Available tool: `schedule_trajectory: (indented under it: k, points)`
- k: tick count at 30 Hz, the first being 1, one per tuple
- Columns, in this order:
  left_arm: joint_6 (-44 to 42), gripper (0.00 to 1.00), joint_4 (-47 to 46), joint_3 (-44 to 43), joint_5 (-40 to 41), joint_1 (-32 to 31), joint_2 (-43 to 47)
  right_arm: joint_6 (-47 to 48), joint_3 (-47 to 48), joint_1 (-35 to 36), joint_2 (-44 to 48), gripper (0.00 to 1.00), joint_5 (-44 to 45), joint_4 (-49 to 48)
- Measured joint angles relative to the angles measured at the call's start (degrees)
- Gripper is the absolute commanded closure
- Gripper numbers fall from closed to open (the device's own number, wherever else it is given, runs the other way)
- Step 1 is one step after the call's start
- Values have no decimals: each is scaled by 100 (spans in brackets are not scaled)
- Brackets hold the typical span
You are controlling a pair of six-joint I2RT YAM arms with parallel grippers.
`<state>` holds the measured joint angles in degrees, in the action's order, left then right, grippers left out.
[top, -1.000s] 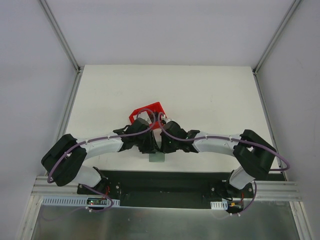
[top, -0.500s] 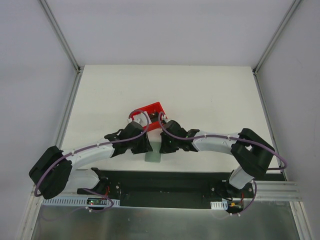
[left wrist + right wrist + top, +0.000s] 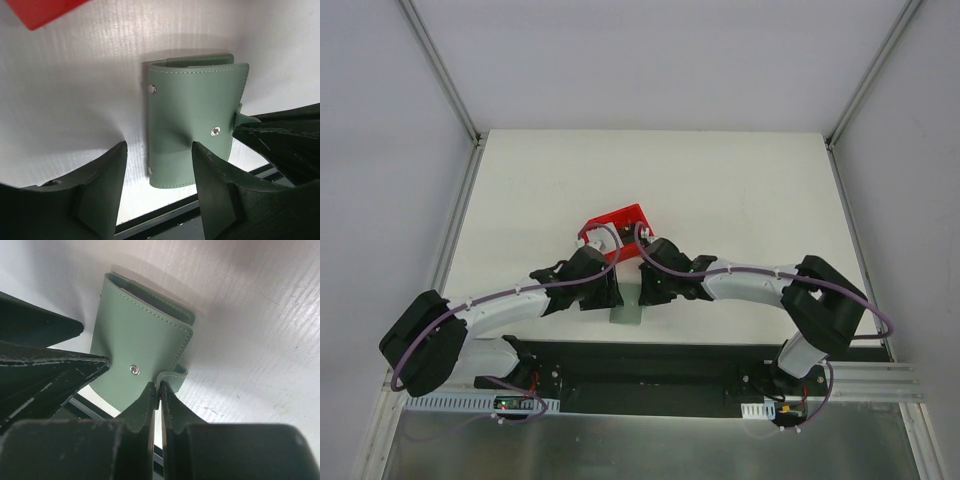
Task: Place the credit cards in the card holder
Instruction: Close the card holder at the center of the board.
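The card holder (image 3: 630, 313) is a closed grey-green wallet lying flat near the table's front edge. It also shows in the left wrist view (image 3: 192, 125) and the right wrist view (image 3: 132, 347), snap stud up. My left gripper (image 3: 611, 291) hangs open just above its left part (image 3: 159, 150), touching nothing. My right gripper (image 3: 645, 290) is shut (image 3: 159, 387) on the wallet's small strap tab (image 3: 174, 375) at its right edge. Its dark fingers (image 3: 280, 137) show in the left wrist view. What look like the credit cards lie in the red bin.
A red plastic bin (image 3: 617, 223) stands just behind the two grippers, and its corner shows in the left wrist view (image 3: 45, 10). The black base rail (image 3: 640, 365) runs right in front of the wallet. White walls enclose the table on three sides.
The left arm has swung out to the left and its gripper has moved left off the wallet, which shows more. The right gripper has stayed on the wallet's right edge.
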<state>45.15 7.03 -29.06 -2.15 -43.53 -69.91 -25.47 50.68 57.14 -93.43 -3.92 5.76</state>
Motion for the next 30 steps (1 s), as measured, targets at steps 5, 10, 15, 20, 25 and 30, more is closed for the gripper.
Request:
schedule_trajectory:
  k: [5,10,15,20,25,30]
  points:
    - [7,55,-282,0,-186,0,-153,28,114,28,0,92,2,92]
    - [66,67,-544,-7,-330,0,-356,96,435,153,-52,92,63,372]
    - [160,73,-614,-7,-345,0,-431,175,761,273,-295,88,238,802]
    - [221,74,-643,-7,-356,0,-461,157,922,313,-472,66,254,946]
    - [240,75,-684,-7,-356,0,-492,258,935,334,-352,58,264,1003]
    - [269,75,-682,-7,-354,0,-490,326,876,330,310,60,376,946]
